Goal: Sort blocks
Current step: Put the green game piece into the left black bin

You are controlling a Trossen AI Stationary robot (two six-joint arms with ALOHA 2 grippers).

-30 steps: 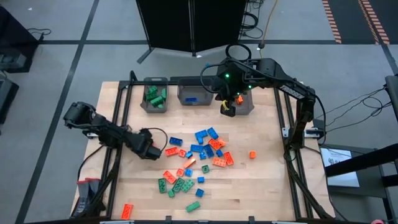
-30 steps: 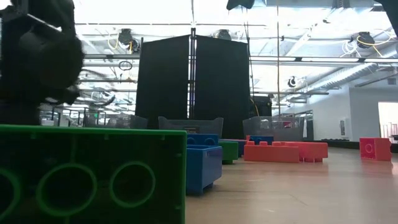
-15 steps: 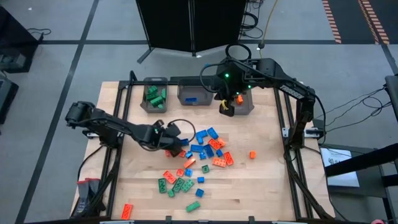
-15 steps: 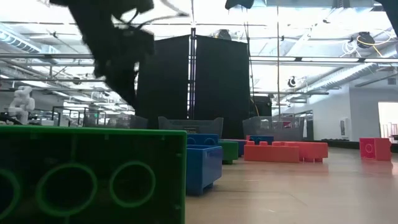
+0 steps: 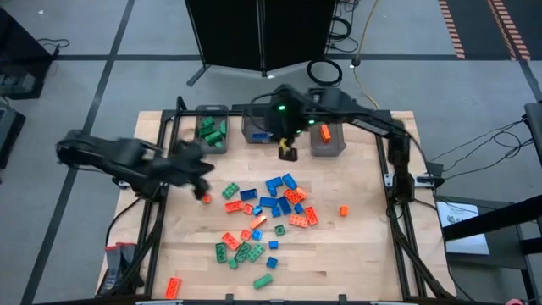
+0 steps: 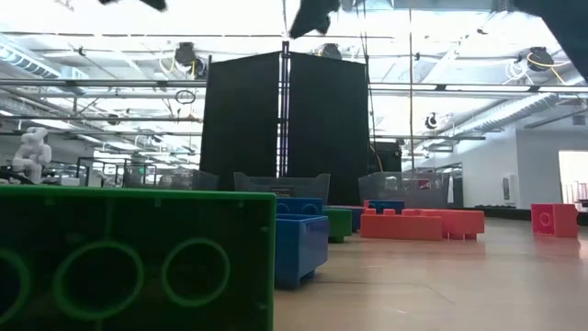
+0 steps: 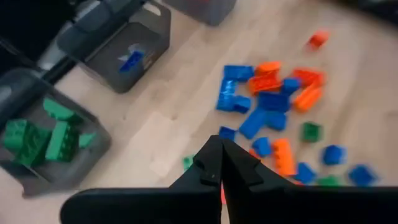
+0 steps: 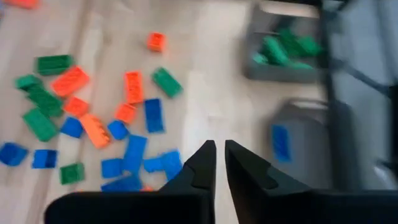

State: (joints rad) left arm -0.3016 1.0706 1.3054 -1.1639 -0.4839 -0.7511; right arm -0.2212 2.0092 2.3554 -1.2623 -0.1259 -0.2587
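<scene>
My right gripper [image 5: 288,152] has left the orange bin [image 5: 327,139], fingers barely parted and empty, while my left gripper [image 5: 203,196] rises shut and empty.

Dozens of small studded toy blocks [image 5: 269,212] in green, blue and orange-red lie scattered flat across the middle of the wooden worktop [image 5: 356,254], blue and orange ones bunched toward the far right of the pile and green ones toward its near left. A lone orange block [image 5: 344,210] sits apart to the right, another [image 5: 174,286] lies near the worktop's near-left edge, and a small orange one [image 5: 205,198] lies left of the pile. At the far edge, several green blocks [image 5: 212,131] are heaped in the left bin [image 5: 196,142], and a single blue block [image 5: 259,135] lies in the middle bin [image 5: 247,135].
</scene>
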